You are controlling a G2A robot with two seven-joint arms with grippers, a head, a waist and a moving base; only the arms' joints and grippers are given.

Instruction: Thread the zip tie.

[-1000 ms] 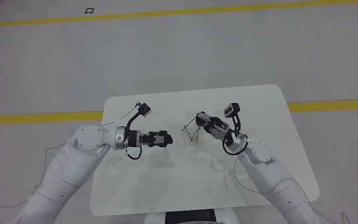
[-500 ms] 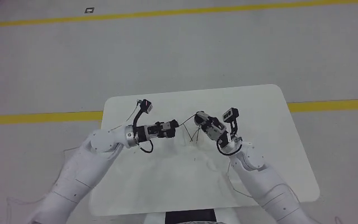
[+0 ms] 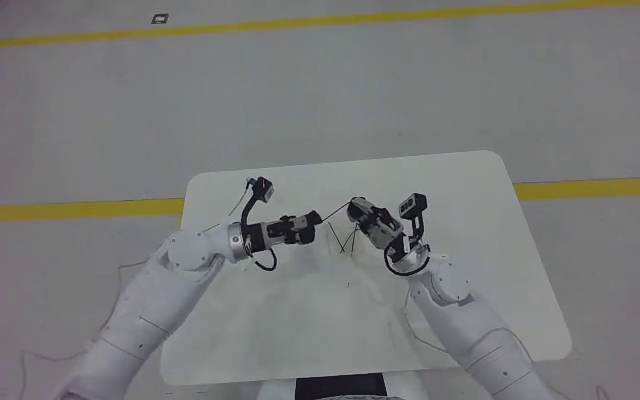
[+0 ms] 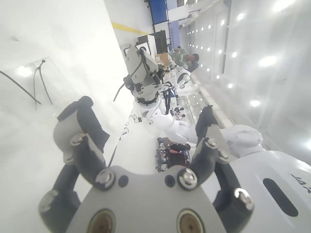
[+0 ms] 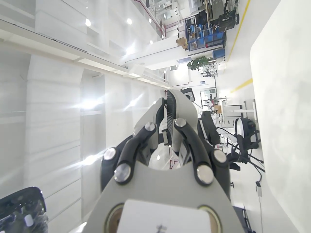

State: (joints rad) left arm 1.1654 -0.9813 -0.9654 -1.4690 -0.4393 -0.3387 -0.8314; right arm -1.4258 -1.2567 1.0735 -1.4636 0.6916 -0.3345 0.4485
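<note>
A thin black zip tie [image 3: 333, 211] sticks out of my right gripper [image 3: 356, 212] above the middle of the white table [image 3: 450, 190], its free end pointing at my left gripper [image 3: 308, 228]. The right gripper [image 5: 167, 98] has its fingers pressed together, shut on the tie. My left gripper [image 4: 144, 107] is open with nothing between its black fingertips [image 4: 81, 107]; it faces the right gripper [image 4: 141, 71] from a short way off. In the top view the tie's free end lies just beside the left gripper's tips.
A few loose black zip ties [image 3: 346, 240] lie crossed on the table below the right gripper, and they appear as loose zip ties [image 4: 40, 86] in the left wrist view. A yellow floor line [image 3: 90, 210] runs behind the table.
The left arm has swung in and up toward the right gripper, closing most of the gap to the tie's free end. The right gripper edged slightly left; in the last half second little moved.
</note>
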